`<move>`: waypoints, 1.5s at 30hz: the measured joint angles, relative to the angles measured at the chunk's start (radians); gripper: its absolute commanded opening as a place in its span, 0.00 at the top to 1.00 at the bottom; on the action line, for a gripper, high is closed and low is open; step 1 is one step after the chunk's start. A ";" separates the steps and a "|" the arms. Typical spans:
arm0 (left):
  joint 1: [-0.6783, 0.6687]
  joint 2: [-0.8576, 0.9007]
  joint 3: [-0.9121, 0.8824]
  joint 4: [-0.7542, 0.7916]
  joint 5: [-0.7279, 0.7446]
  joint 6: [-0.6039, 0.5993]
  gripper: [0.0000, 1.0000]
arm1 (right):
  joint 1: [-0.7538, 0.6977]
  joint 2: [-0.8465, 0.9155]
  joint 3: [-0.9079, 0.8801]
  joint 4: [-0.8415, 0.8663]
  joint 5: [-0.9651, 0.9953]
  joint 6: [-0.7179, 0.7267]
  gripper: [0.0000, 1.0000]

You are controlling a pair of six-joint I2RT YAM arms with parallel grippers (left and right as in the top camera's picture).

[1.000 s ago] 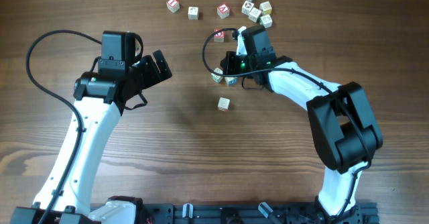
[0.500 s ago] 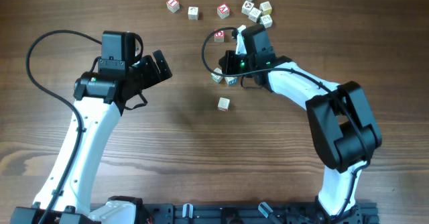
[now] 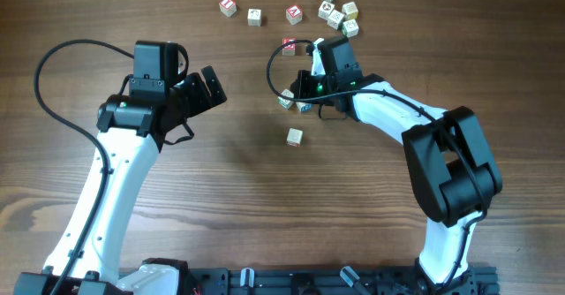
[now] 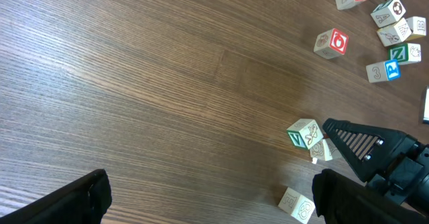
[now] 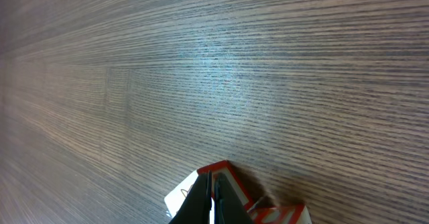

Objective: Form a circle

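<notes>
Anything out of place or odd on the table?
One pale wooden letter cube sits alone, apart from the tight cluster of similar cubes above it in the overhead view. Nothing looks spilled or damaged.

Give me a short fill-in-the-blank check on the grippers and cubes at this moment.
The left gripper is ___, holding nothing.
The right gripper is ___.
In the right wrist view, the cube at its tips shows a ___ face.
Missing words: open; shut; red.
</notes>
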 measured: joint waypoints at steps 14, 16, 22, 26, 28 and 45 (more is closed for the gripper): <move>0.000 0.000 0.000 0.000 0.000 0.000 0.00 | 0.000 0.000 0.000 -0.011 -0.009 0.000 0.96; 0.000 0.000 0.000 0.000 0.000 0.000 0.00 | 0.000 0.000 0.000 -0.011 -0.013 0.000 0.96; 0.000 0.000 0.000 0.000 0.000 0.000 0.00 | 0.000 0.000 0.000 -0.018 -0.019 0.000 0.95; 0.000 0.000 0.000 0.000 0.000 0.000 0.00 | 0.000 0.000 0.000 -0.019 -0.019 0.000 0.95; 0.000 0.000 0.000 0.000 0.000 0.000 0.00 | 0.000 0.000 0.000 -0.021 -0.019 0.000 0.95; 0.000 0.000 0.000 0.000 0.000 0.000 0.00 | 0.000 0.000 0.000 -0.022 -0.027 0.000 0.96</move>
